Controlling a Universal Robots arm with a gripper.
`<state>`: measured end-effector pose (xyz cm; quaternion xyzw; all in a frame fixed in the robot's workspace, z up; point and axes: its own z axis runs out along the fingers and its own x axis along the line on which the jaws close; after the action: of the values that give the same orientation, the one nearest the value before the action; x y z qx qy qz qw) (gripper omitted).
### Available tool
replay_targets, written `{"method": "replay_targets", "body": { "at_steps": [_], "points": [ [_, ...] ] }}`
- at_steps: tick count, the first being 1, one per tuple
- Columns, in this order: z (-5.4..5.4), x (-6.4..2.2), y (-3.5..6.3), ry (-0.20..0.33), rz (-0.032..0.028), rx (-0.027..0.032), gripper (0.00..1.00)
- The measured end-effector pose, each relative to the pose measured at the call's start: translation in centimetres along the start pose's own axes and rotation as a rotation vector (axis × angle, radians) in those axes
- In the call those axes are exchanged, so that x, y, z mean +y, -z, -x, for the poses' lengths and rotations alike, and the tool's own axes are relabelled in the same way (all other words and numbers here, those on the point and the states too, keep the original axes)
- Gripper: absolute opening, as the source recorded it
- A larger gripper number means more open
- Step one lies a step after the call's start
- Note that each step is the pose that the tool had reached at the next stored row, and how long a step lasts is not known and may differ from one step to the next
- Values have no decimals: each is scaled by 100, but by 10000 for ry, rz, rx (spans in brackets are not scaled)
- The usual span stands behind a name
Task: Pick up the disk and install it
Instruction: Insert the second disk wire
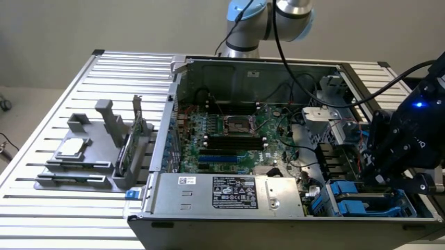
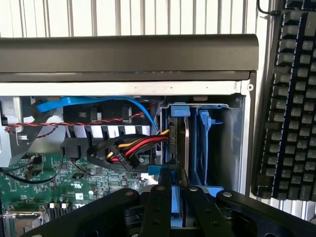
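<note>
The disk stands edge-on in the drive bay at the corner of the open computer case, a thin grey metal slab between blue plastic rails. My gripper reaches down into that bay, and its two black fingers are shut on the disk's near edge. In the exterior view the gripper hangs over the blue drive bay at the case's front corner on the exterior view's right, and most of the disk shows there below it.
A bundle of red, yellow and black cables and a blue cable lie right beside the bay. The grey power-supply box and motherboard fill the case. A grey tray holds a square chip. A keyboard lies outside the case wall.
</note>
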<state>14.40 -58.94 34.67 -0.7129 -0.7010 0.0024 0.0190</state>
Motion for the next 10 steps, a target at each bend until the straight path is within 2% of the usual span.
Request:
{"method": "replay_targets", "body": {
  "at_steps": [4,10],
  "points": [
    [1,9,-17,22,9,5,16],
    [1,23,-38,62,33,45,16]
  ]
}}
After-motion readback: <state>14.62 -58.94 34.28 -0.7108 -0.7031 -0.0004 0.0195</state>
